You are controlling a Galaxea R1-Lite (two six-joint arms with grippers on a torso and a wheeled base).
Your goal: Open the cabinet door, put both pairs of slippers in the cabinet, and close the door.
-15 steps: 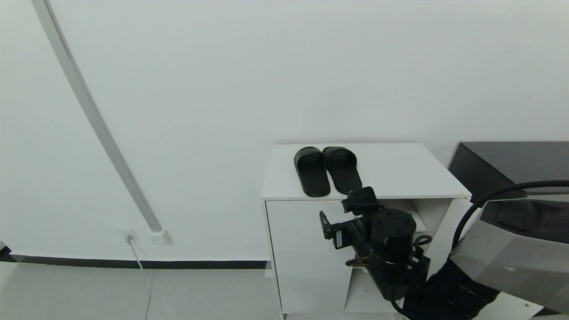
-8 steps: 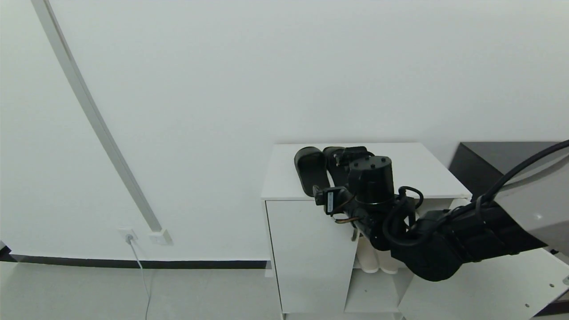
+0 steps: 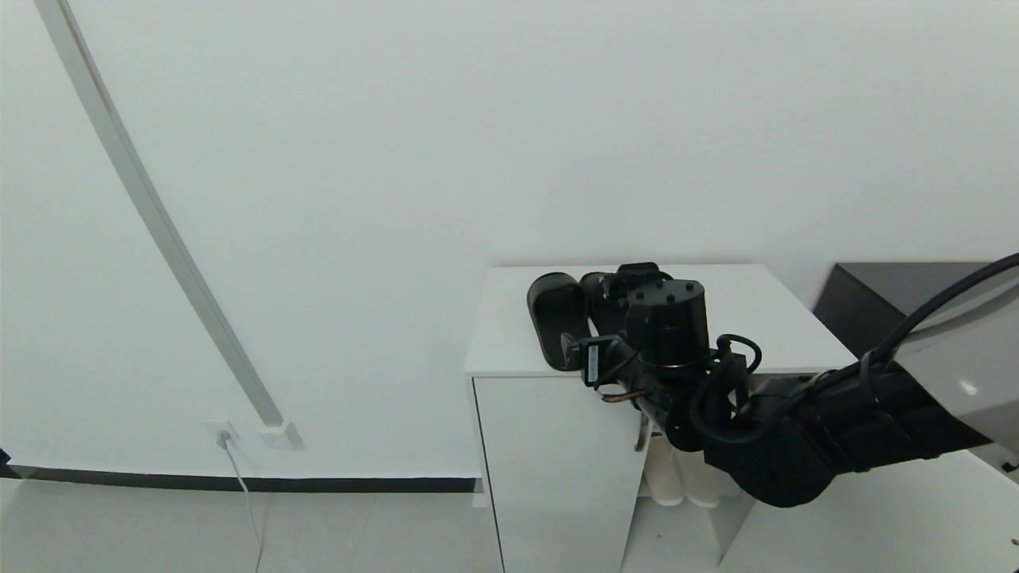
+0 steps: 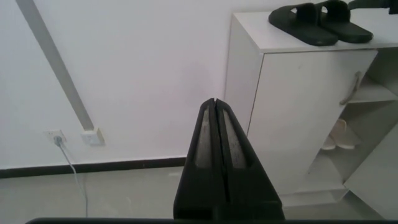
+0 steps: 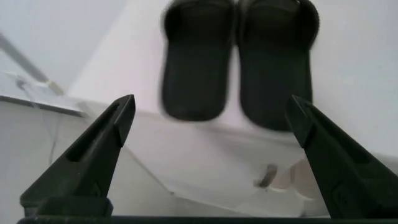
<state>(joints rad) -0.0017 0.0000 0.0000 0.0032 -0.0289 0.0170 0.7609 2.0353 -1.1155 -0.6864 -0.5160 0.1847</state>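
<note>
A pair of black slippers (image 3: 556, 318) (image 5: 199, 65) (image 4: 317, 15) lies on top of the white cabinet (image 3: 764, 318). My right gripper (image 5: 211, 112) hovers open just in front of and above the pair, a finger on each side of it. In the head view my right wrist hides the right slipper of the pair. The cabinet's right door (image 3: 844, 517) stands open; the left door (image 3: 557, 469) is shut. A pair of white slippers (image 3: 677, 477) (image 4: 339, 134) sits on a shelf inside. My left gripper (image 4: 214, 109) is shut and empty, low and well to the left of the cabinet.
A dark piece of furniture (image 3: 899, 278) stands right of the cabinet. A wall socket with a plugged cable (image 3: 223, 436) and a slanted wall strip (image 3: 151, 215) lie to the left. Bare floor spreads in front of the wall.
My right arm rose from in front of the cabinet's opening to the level of its top, over the black slippers. The head camera moved slightly closer to the cabinet, so the cabinet looks larger and lower.
</note>
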